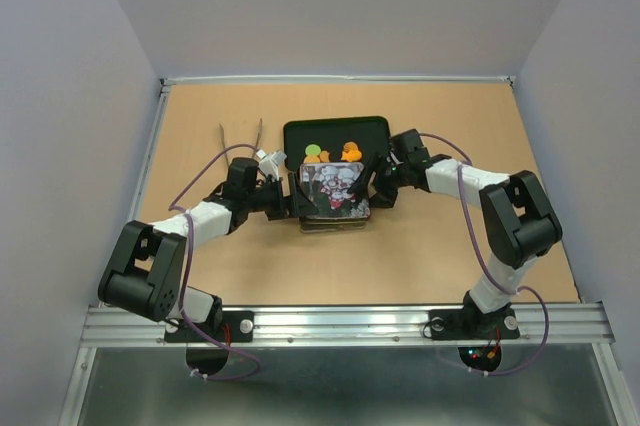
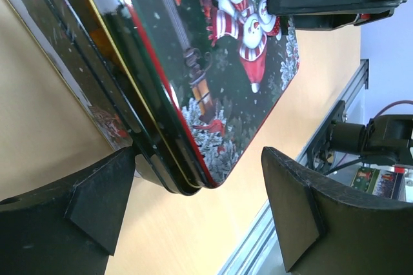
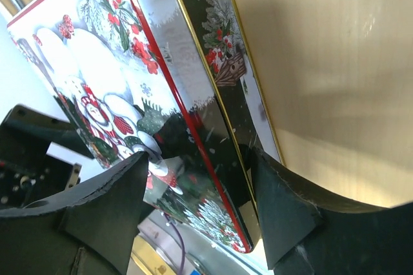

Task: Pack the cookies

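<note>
Item one, we are logging the cookies (image 1: 349, 153): orange pieces and one green one, lying in a black tray (image 1: 335, 122) at 12 o'clock from the tin (image 1: 333, 191). Item two, the tin is sitting mid-tabletop (image 1: 450, 126), touching the tray's near edge, its snowman lid (image 2: 239, 36) lying on top, slightly askew. Item three, the left gripper (image 2: 199, 159) is standing open at the tin's 9 o'clock side, straddling one corner; one finger (image 2: 103, 197) is touching the base, the other standing apart. Item four, the right gripper (image 3: 197, 157) is bracketing the 3 o'clock edge, fingers close against the lid and underside; we cannot tell whether it is clamping. Item five, metal tongs (image 1: 240, 136) are lying at 10 o'clock.
</note>
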Tool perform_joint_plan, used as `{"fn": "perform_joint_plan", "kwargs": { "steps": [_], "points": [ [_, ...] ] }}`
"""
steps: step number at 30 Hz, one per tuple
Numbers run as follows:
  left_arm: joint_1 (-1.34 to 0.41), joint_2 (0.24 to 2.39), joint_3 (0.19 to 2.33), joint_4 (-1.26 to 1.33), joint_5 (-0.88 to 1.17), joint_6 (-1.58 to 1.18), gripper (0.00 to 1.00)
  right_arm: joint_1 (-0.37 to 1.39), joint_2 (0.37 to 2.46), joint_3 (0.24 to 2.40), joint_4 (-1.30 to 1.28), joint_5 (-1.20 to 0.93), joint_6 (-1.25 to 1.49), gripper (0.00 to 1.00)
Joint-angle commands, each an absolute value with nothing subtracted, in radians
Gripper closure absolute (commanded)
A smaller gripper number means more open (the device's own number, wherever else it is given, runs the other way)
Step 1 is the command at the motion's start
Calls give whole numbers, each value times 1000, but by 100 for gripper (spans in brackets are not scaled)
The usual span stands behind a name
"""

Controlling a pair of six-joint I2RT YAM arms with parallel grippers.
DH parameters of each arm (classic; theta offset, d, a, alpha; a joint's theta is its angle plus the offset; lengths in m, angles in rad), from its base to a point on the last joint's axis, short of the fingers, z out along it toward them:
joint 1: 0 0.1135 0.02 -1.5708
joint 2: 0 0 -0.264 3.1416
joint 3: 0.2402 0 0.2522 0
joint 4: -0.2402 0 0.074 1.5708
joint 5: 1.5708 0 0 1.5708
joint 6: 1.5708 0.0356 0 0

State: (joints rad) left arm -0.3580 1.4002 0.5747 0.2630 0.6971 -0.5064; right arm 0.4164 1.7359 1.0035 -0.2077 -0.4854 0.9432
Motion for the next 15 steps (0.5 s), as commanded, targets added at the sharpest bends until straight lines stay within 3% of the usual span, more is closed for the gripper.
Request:
{"fn": "perform_joint_plan", "kwargs": {
  "steps": [1,15],
  "points": [
    [-382,1376,644,295,724,-511,11,443,1764,1123,-282,-453,951,30],
    [-402,1419,653,301,719,-511,11,480,1796,1181,-337,-462,916,30]
  ]
}}
